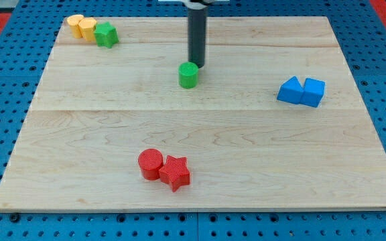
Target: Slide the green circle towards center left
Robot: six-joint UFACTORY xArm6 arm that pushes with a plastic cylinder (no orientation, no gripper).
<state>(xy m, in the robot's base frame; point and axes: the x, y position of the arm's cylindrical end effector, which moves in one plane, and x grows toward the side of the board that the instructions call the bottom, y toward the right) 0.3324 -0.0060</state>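
Observation:
The green circle (188,75) is a short green cylinder on the wooden board (200,181), a little above the board's centre. My tip (197,65) is the lower end of a dark rod that comes down from the view's top. It stands just above and right of the green circle, touching it or nearly so. No gripper is present.
A green star (106,35) sits at the top left next to two yellow blocks (82,26). A blue triangle (289,90) and a blue cube (313,92) touch at the right. A red circle (150,163) and a red star (175,173) touch near the bottom centre.

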